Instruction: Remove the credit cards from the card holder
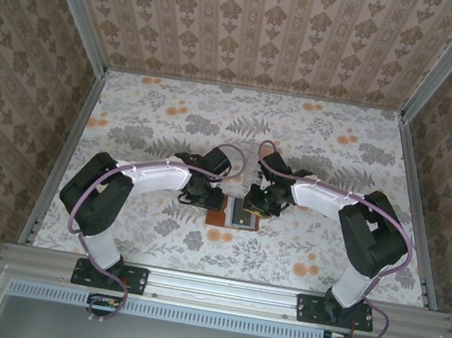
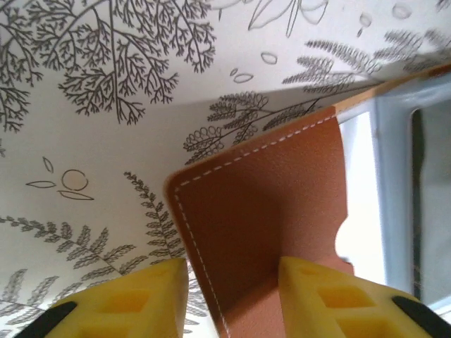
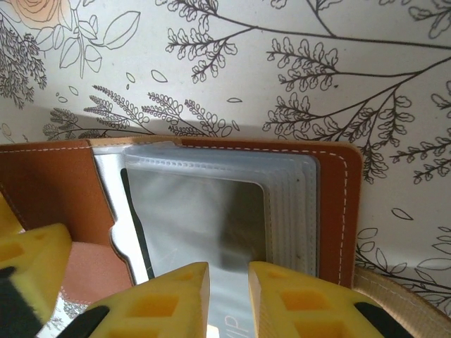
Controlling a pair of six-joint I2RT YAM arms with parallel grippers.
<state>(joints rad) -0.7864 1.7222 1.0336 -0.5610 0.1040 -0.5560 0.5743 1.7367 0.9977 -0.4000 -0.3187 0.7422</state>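
Card holder (image 1: pixel 236 215): brown leather folder, lying open and flat on the floral table (image 1: pixel 340 162), midway between the two arms, with the grey-blue lining and clear sleeves (image 3: pixel 289 211) facing up

Credit cards (image 3: pixel 204 218): dark grey, top one still lodged in the sleeve stack on the right half of the folder

Left gripper (image 2: pixel 231 273): released; yellow fingers stand well apart over the corner of the left flap and do not clamp it

Right gripper (image 3: pixel 229 274): fingers drawn close with a narrow slit between them, set at the near edge of the top card; whether the card is actually pinched cannot be told

Hazards, as judged:
- Folder unanchored: with the left flap free, a pull on the card would likely drag or lift the whole holder instead of freeing the card
- Sleeve caught along with the card: the stack would rise and the card stay inside
- Thin, smooth card: may slip from the pads
- Loose flap: may fold over the sleeves
- Grippers working near each other over one small object: risk of the fingers knocking together
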